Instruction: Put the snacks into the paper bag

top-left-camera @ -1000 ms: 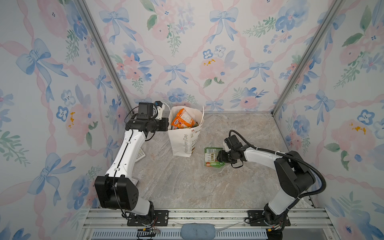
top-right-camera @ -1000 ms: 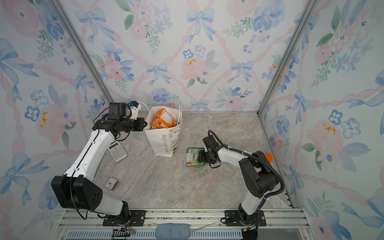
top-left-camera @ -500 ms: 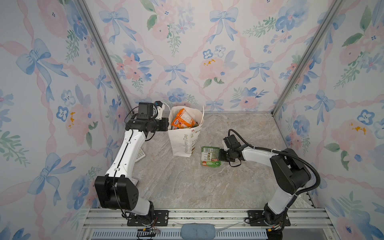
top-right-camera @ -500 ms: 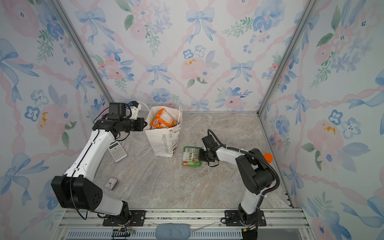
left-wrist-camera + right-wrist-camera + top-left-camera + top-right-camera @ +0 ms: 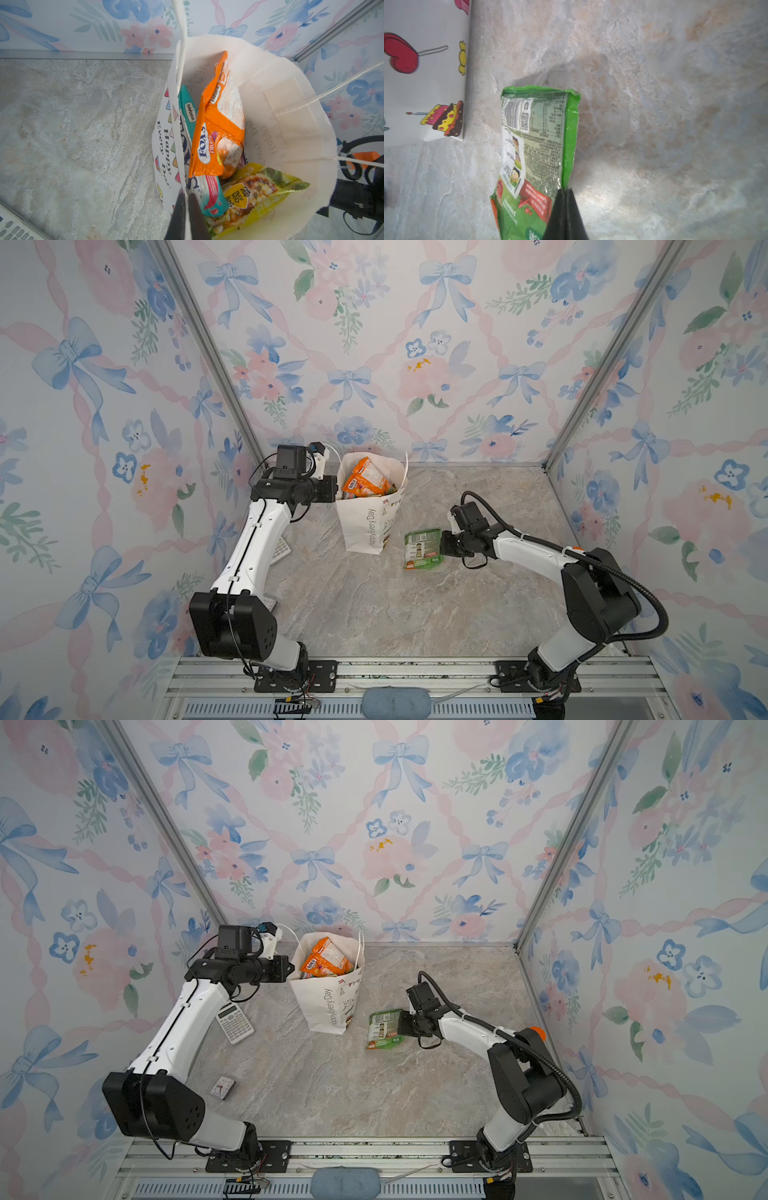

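The white paper bag (image 5: 370, 526) (image 5: 328, 1006) stands upright at the back, with its mouth open. My left gripper (image 5: 334, 491) (image 5: 187, 197) is shut on the bag's left rim (image 5: 180, 145). Inside the bag lie an orange snack packet (image 5: 216, 133) (image 5: 365, 481), a teal one (image 5: 209, 197) and a yellow one (image 5: 255, 195). A green snack packet (image 5: 422, 549) (image 5: 384, 1029) (image 5: 537, 145) is being lifted off the stone floor just right of the bag. My right gripper (image 5: 442, 543) (image 5: 565, 190) is shut on its right-hand edge.
A calculator (image 5: 235, 1023) lies under the left arm, and a small dark card (image 5: 223, 1088) lies nearer the front. An orange cap (image 5: 537, 1031) shows behind the right arm. Floral walls close in the back and both sides.
The right gripper has shut on the green packet's edge, and the packet has been lifted a little. The left arm and the bag have not moved.
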`<state>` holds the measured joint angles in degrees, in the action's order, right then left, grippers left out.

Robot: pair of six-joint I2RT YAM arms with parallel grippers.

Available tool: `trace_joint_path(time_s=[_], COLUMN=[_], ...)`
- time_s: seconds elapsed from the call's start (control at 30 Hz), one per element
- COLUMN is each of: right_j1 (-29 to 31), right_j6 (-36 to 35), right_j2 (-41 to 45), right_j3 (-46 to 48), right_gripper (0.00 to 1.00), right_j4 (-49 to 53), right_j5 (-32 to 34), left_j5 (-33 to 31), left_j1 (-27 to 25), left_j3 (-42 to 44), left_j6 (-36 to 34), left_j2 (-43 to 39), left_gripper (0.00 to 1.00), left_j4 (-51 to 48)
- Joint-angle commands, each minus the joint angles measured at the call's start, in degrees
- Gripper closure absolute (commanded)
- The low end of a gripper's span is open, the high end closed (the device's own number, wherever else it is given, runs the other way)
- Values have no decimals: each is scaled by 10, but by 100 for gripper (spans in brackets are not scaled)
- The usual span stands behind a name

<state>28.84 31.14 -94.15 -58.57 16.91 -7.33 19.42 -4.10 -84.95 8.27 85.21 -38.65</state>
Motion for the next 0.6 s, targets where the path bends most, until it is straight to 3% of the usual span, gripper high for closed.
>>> trace_joint_path(time_s=[0.0, 0.57], right_j1=[-8, 0], right_j6=[-6, -10], right_j2=[29, 103], right_j3=[-21, -85], right_gripper=[100, 100], right_j4=[20, 66], right_j5=[-14, -34], left_j5=[12, 17], left_j1=[0, -1], left_j3=[3, 3], left_j6=[9, 9], left_j2=[-20, -17], left_gripper=[100, 100], left_j4=[34, 34])
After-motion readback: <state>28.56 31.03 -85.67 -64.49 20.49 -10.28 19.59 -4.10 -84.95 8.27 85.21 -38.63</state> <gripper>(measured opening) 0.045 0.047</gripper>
